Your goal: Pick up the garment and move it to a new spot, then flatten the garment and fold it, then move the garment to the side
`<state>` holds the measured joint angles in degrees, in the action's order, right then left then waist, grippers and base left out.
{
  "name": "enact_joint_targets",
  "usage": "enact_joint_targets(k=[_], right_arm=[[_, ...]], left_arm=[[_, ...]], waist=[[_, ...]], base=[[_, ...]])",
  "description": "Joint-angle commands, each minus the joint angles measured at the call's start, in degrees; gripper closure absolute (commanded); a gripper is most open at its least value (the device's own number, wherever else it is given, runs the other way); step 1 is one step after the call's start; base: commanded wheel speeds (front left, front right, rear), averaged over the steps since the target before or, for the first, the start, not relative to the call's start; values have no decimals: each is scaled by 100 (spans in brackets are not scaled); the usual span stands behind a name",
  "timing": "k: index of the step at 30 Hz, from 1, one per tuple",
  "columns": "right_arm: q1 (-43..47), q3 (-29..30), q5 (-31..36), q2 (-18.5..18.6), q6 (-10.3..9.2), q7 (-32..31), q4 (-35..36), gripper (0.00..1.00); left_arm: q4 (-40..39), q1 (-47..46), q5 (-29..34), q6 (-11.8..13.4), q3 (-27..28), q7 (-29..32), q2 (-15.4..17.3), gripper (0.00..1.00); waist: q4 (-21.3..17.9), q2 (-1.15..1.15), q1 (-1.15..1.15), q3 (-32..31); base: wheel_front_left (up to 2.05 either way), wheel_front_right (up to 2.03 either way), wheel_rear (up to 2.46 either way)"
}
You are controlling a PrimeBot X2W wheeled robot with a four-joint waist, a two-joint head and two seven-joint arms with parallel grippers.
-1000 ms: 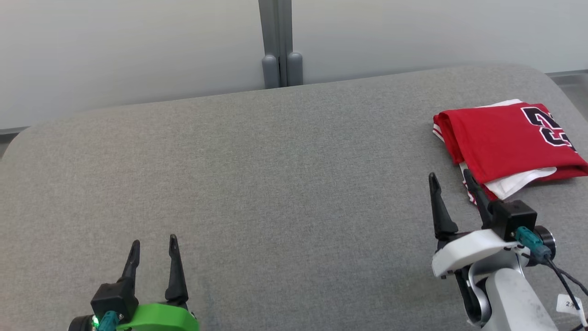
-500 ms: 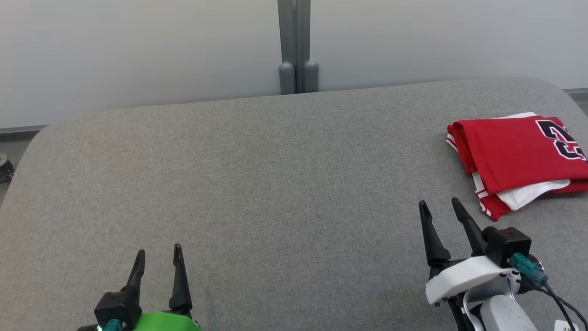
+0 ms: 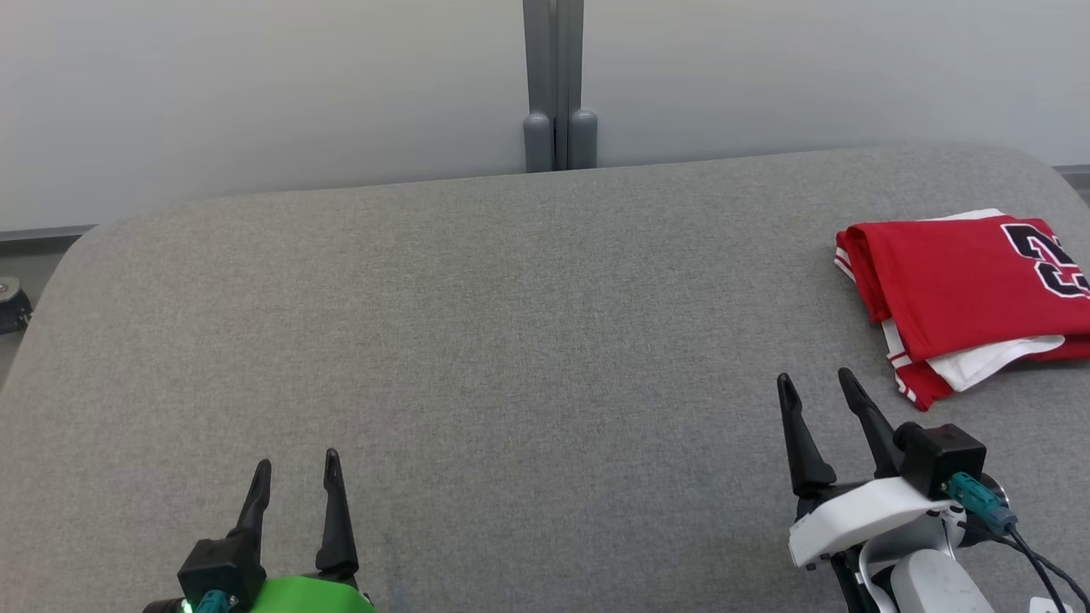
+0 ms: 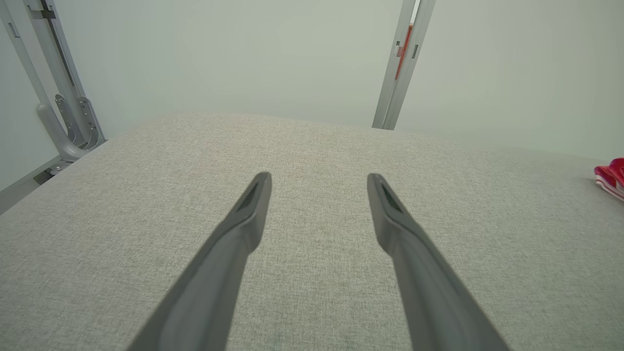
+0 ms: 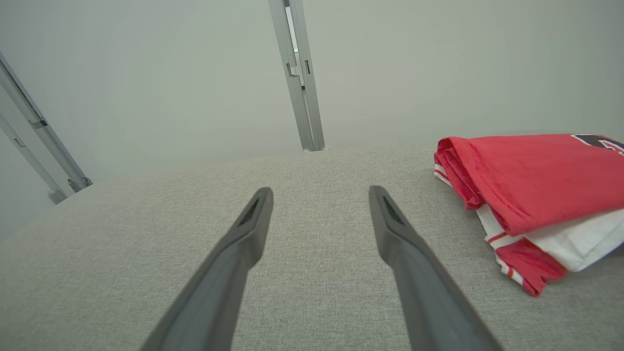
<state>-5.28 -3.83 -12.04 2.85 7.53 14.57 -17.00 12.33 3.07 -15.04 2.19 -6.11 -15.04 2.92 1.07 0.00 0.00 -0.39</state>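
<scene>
Lower left of the head frame: your left claw [image 3: 296, 460], fingers spread wide, nothing between them, bare grey fabric of the table [image 3: 511, 340] behind.

Lower right: your right claw [image 3: 814, 376], likewise wide and empty, tips pointing up-frame and leaning slightly left.

Just beyond its tips and to the right, apart from them, you have the garment [image 3: 954, 289]: a folded red jersey, its dark number cut off by the right edge. A white layer and red-and-white striped trim stick out at its near edge. It lies at the right side of the table, about mid-height. The right wrist frame shows it at right, clear of both fingers.

Far: the table's rounded back edge, then a pale wall [image 3: 255, 102] with a grey post [image 3: 558, 85] at top centre.
</scene>
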Motion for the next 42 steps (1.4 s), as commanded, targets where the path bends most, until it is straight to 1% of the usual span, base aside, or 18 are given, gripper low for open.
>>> enact_joint_targets(k=[1,2,3,6,22,42], right_arm=[[51,3,-3,10,-10,36,29,0],[53,5,-1,10,-10,39,36,0],[5,2,-5,0,0,9,13,100],[57,8,-76,-12,1,-15,-89,100],[15,229,-1764,-7,0,-460,4,100],[-33,447,-3444,-2,-1,-905,95,100]], left_arm=[[-7,65,41,17,1,-16,1,0],[-29,61,40,25,12,-16,2,0],[-18,1,23,-1,7,1,-1,100],[106,6,-48,-11,13,37,-7,100],[118,-210,-1678,-215,281,488,-5,100],[125,-418,-3300,-421,552,937,-2,100]], waist=[[0,0,0,1],[0,0,0,2],[0,0,0,2],[0,0,0,3],[-14,0,0,9],[-31,0,0,18]], base=[[0,0,0],[0,0,0],[0,0,0],[0,0,0],[0,0,0],[0,0,0]])
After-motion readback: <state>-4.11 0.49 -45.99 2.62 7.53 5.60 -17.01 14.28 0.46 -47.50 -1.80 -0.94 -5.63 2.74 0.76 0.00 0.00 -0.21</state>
